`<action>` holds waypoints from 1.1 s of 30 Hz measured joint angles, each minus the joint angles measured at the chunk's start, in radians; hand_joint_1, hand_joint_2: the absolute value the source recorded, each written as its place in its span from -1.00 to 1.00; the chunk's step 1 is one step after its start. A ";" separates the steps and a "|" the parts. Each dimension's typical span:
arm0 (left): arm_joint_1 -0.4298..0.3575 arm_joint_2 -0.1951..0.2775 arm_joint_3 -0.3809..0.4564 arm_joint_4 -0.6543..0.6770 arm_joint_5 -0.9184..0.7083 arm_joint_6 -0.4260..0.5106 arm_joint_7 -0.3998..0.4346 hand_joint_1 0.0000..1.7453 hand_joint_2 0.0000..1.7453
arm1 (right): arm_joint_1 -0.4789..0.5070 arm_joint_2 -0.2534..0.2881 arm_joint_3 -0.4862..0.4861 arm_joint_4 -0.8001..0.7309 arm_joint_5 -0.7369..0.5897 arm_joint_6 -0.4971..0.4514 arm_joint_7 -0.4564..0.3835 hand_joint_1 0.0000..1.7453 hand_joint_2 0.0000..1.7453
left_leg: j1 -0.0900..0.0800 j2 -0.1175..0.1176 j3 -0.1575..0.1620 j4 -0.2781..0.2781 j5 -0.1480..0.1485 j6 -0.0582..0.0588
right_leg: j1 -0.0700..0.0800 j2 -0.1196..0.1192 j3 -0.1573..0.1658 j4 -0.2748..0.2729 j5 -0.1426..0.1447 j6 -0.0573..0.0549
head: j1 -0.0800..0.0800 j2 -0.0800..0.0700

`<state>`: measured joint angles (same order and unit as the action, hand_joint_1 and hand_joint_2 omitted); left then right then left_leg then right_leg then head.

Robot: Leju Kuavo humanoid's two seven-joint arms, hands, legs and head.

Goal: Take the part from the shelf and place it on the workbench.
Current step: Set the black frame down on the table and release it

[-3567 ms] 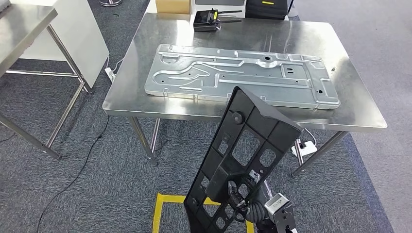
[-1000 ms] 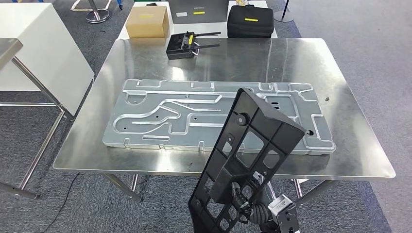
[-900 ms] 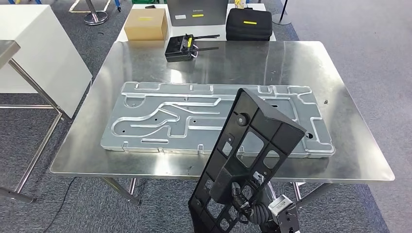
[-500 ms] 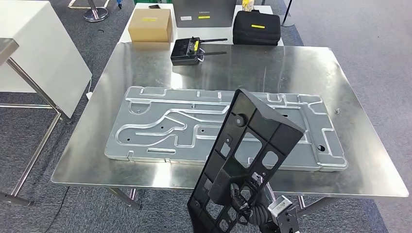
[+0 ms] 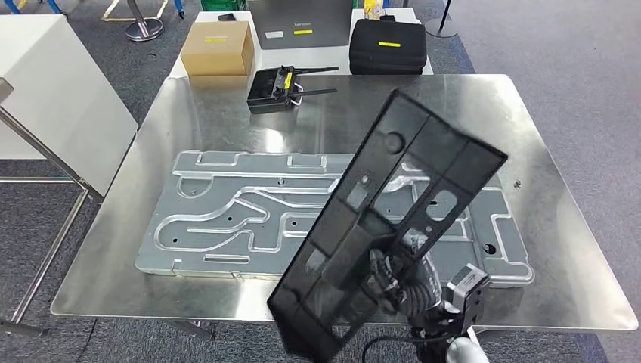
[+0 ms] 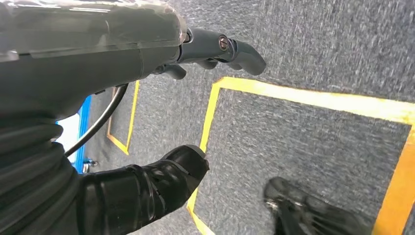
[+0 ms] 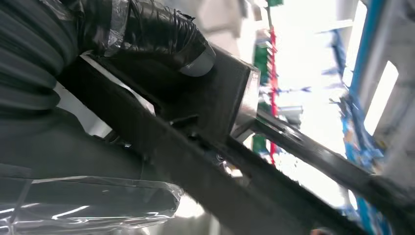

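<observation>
The part (image 5: 393,219) is a long black plastic frame with several cut-outs. My right hand (image 5: 401,281) grips it near its lower end and holds it tilted in the air, with its upper end leaning out over the steel workbench (image 5: 461,106). In the right wrist view my thumb (image 7: 161,34) presses on the black frame (image 7: 215,103). A large stamped silver plate (image 5: 227,219) lies flat on the workbench, partly hidden behind the part. My left hand (image 6: 88,63) hangs over the grey carpet with its fingers (image 6: 220,48) apart, holding nothing.
At the workbench's far edge sit a black remote with antennas (image 5: 276,83), a cardboard box (image 5: 219,47), a black case (image 5: 389,45) and a dark panel (image 5: 298,23). A white table (image 5: 53,98) stands to the left. Yellow floor tape (image 6: 313,95) lies below my left hand.
The view has shifted closer to the workbench. My right hand has lifted the part and tipped it forward, so its upper end now reaches out over the silver plate.
</observation>
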<state>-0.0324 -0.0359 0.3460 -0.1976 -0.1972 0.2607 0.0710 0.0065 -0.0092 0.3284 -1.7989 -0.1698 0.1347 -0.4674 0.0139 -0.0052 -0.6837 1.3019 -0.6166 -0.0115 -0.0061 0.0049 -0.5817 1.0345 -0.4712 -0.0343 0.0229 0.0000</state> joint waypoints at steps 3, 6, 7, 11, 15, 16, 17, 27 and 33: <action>0.001 -0.002 0.002 0.000 -0.011 -0.008 0.000 -1.00 1.00 | -0.103 -0.002 -0.022 -0.005 -0.080 -0.027 0.051 1.00 1.00 | -0.001 0.002 0.031 -0.157 0.131 0.011 | 0.003 0.004 0.020 0.001 -0.014 0.003 | 0.000 0.000; -0.009 -0.002 0.004 0.000 -0.017 -0.017 0.002 -1.00 1.00 | -0.311 -0.003 -0.035 0.023 -0.174 -0.088 0.165 1.00 1.00 | -0.010 0.006 0.051 -0.260 0.177 0.022 | 0.003 0.013 0.013 0.009 -0.021 0.017 | 0.000 0.000; -0.015 -0.003 0.005 0.000 -0.016 -0.019 0.003 -1.00 1.00 | -0.397 -0.002 -0.038 0.042 -0.199 -0.106 0.203 1.00 1.00 | -0.013 0.006 0.050 -0.263 0.177 0.025 | 0.003 0.016 0.009 0.011 -0.022 0.024 | -0.001 0.000; -0.034 -0.006 0.016 0.000 -0.009 -0.019 0.010 -1.00 1.00 | -0.634 0.008 -0.044 0.100 -0.230 -0.139 0.277 1.00 1.00 | -0.004 0.003 0.066 -0.278 0.193 0.043 | 0.002 0.007 -0.023 0.086 -0.067 0.044 | -0.001 0.000; -0.051 -0.010 0.028 0.000 -0.005 -0.014 0.029 -1.00 1.00 | -0.715 0.026 -0.042 0.140 -0.239 -0.160 0.311 1.00 1.00 | -0.004 -0.004 0.077 -0.278 0.181 0.051 | -0.005 0.003 -0.146 0.287 -0.122 0.054 | 0.000 0.000; -0.055 -0.012 0.030 0.000 -0.003 -0.012 0.036 -1.00 1.00 | -0.732 0.031 -0.040 0.150 -0.243 -0.168 0.317 1.00 1.00 | -0.004 -0.007 0.080 -0.276 0.177 0.049 | -0.007 0.002 -0.150 0.272 -0.094 0.054 | 0.000 0.000; -0.061 -0.014 0.031 0.000 -0.001 -0.009 0.042 -1.00 1.00 | -0.751 0.036 -0.039 0.161 -0.247 -0.174 0.322 1.00 1.00 | -0.003 -0.009 0.084 -0.274 0.172 0.047 | -0.008 0.002 -0.135 0.218 -0.049 0.053 | 0.000 0.000; -0.141 -0.026 0.053 0.003 0.005 0.033 0.135 -1.00 1.00 | -0.883 0.091 0.047 0.209 0.099 -0.385 0.333 1.00 1.00 | -0.002 -0.005 0.034 -0.158 0.095 0.002 | -0.004 -0.002 -0.043 0.001 0.029 0.012 | -0.001 0.000; -0.234 -0.036 0.053 0.004 -0.016 0.069 0.245 -1.00 1.00 | -0.877 0.123 0.265 0.201 0.989 -0.600 0.404 1.00 1.00 | -0.001 -0.002 -0.024 -0.123 0.168 0.001 | 0.000 -0.001 -0.015 0.003 0.006 0.004 | -0.001 0.000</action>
<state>-0.2663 -0.0721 0.3985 -0.1934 -0.2136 0.3299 0.3156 -0.8710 0.1134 0.5933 -1.5981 0.8189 -0.4657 -0.0636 0.0125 -0.0073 -0.7080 1.1790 -0.4483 -0.0105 -0.0056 0.0039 -0.5968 1.0379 -0.4653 -0.0300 0.0217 0.0000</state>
